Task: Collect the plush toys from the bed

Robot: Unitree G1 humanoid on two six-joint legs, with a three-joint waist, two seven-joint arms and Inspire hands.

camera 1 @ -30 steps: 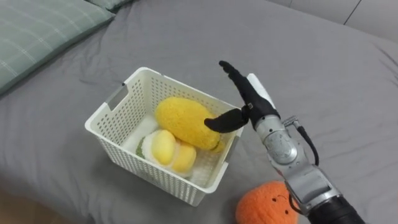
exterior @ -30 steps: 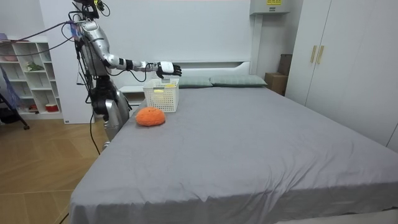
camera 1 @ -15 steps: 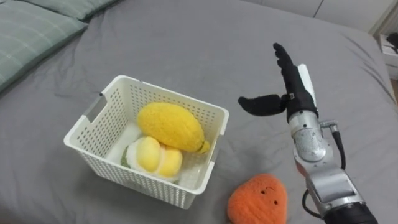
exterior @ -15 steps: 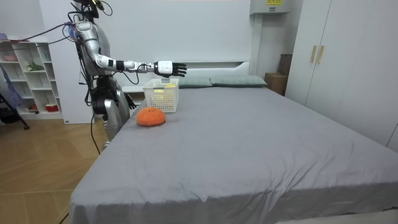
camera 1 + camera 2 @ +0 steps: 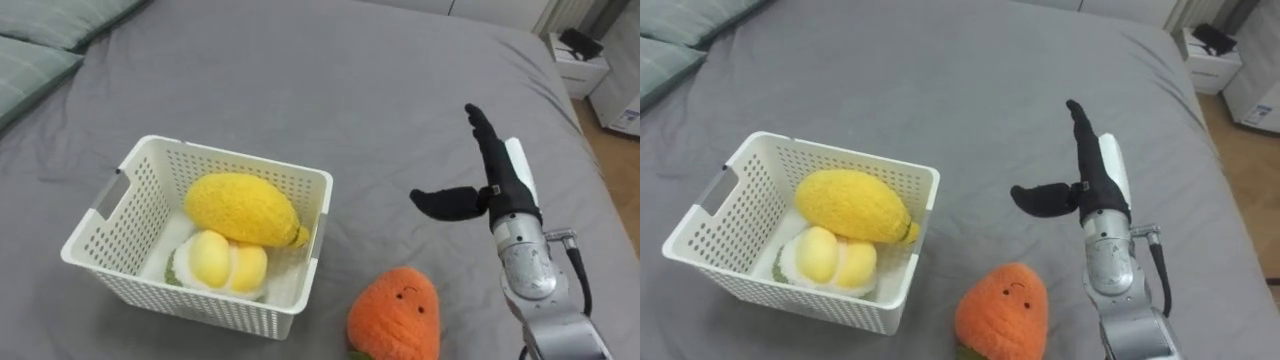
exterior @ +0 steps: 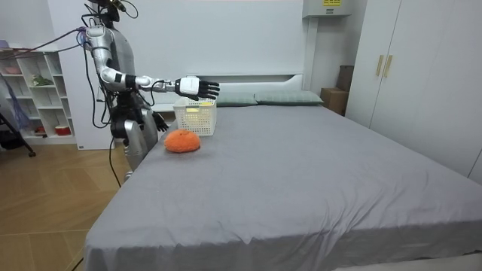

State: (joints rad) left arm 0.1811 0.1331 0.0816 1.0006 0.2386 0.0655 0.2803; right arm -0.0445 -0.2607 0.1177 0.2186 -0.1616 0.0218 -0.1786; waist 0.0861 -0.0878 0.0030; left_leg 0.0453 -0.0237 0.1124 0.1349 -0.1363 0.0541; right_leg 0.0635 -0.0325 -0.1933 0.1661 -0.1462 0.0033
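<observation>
Hovering empty, fingers spread wide, your right hand (image 5: 497, 187) sits beside the white basket (image 5: 230, 160) of yellow plush toys (image 5: 240, 208); next, I judge: lower onto the orange plush toy (image 5: 395, 315) and grasp.

Bed (image 5: 400, 90): grey sheet, creased and rumpled. Green checked pillows (image 5: 30, 50) at the head end. White basket (image 5: 190, 300) sits upright on the sheet. Orange plush toy (image 5: 395, 315) lies just beside the basket, not touching it.
</observation>
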